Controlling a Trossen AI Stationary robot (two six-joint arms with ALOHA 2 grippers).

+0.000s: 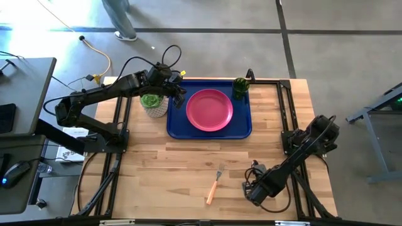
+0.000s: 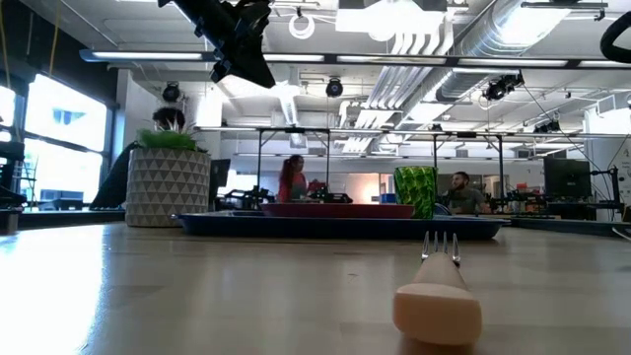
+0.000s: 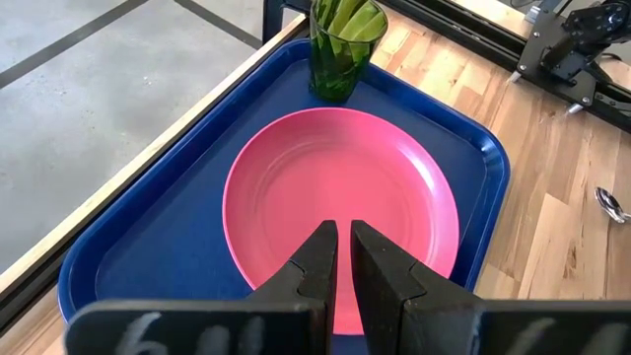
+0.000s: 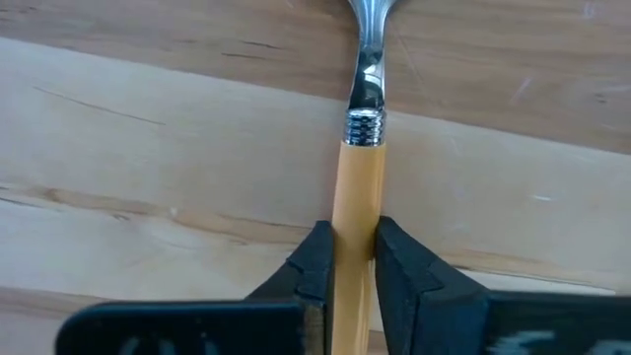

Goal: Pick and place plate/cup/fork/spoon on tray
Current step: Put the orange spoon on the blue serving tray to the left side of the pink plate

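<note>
One plate (image 1: 209,110), one cup (image 1: 240,86), one fork (image 1: 214,185).

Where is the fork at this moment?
In the high view the fork lies on the bare table, nearer the front than the tray and just left of the right gripper.

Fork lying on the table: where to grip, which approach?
Mid-handle, straight from above, closing across its width. The small fork with silver tines and orange handle lies flat on the wooden table, tines toward the dark blue plastic tray; the handle is its thickest, straightest part. Right gripper is shut on the orange-handled spoon.
</note>
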